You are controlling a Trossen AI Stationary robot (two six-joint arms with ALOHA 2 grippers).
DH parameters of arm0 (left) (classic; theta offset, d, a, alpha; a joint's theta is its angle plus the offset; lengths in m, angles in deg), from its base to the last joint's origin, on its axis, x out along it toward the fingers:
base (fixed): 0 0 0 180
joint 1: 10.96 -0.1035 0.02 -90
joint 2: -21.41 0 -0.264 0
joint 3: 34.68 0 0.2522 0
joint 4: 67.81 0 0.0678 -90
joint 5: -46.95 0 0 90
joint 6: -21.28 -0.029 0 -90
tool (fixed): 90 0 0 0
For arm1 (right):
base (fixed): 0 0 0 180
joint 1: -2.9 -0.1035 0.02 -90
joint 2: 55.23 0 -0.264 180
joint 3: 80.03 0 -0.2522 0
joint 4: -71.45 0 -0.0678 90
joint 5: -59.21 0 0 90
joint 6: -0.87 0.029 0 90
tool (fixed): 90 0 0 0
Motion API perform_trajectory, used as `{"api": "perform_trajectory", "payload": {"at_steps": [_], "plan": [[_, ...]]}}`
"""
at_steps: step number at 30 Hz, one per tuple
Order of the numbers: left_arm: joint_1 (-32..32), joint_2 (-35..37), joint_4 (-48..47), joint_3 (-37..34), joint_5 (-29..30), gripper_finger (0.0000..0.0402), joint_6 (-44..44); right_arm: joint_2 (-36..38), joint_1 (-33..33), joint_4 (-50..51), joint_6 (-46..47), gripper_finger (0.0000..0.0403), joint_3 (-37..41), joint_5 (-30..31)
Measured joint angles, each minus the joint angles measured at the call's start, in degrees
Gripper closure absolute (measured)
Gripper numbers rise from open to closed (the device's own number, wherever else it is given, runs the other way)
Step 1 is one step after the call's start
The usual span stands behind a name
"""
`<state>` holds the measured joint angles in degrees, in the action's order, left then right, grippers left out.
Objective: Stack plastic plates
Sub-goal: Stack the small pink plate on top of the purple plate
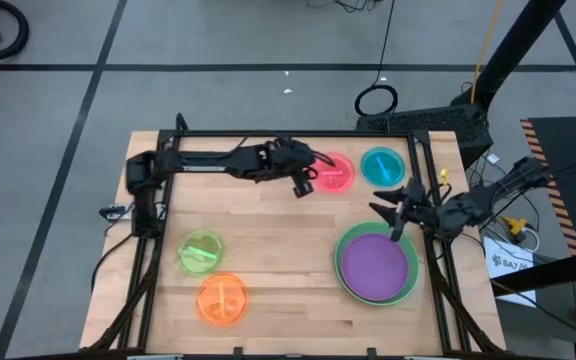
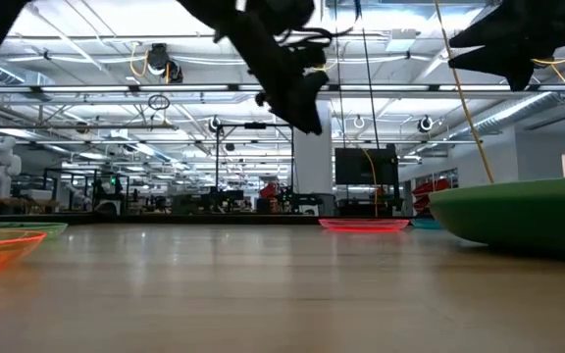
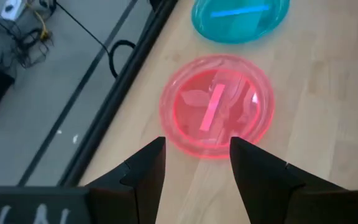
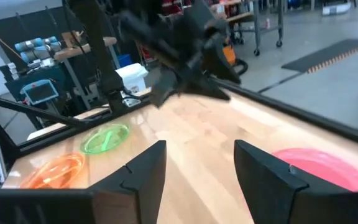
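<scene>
My left gripper (image 1: 303,184) is open and hovers above the table at the near-left rim of the translucent pink plate (image 3: 216,106), which lies flat near the far edge; its fingers touch nothing. The blue plate (image 1: 382,165) lies right of the pink one. A purple plate (image 1: 376,265) tops a stack with mint green and dark green rims (image 2: 528,216) at the right. My right gripper (image 1: 398,216) is open, raised above the stack's far edge. The lime plate (image 1: 201,250) and the orange plate (image 1: 221,298) lie flat at the near left. No orange-red plate shows.
A black frame rail (image 1: 268,135) runs along the table's far edge, just behind the pink and blue plates. Bare wood lies in the table's middle (image 1: 278,240). Cables and a stand (image 1: 528,200) sit off the right edge.
</scene>
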<state>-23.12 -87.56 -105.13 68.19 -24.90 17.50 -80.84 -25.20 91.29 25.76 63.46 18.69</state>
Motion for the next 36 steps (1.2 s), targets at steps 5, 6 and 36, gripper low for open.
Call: {"api": "perform_trajectory", "payload": {"at_steps": [5,6,36], "plan": [[-0.02,11.83,6.88,-12.77,-0.03,0.0216,-1.32,-7.54,0.32,-8.37,3.27,0.0222,-0.15,0.11],[-0.02,14.4,9.01,-15.72,-0.09,0.0216,-1.71,-9.22,0.64,-10.15,3.53,0.0222,-0.32,0.15],[-3.58,35.31,15.47,-30.62,-5.16,0.0215,-12.16,-44.0,38.71,26.41,34.87,0.0222,-27.25,-21.73]]}}
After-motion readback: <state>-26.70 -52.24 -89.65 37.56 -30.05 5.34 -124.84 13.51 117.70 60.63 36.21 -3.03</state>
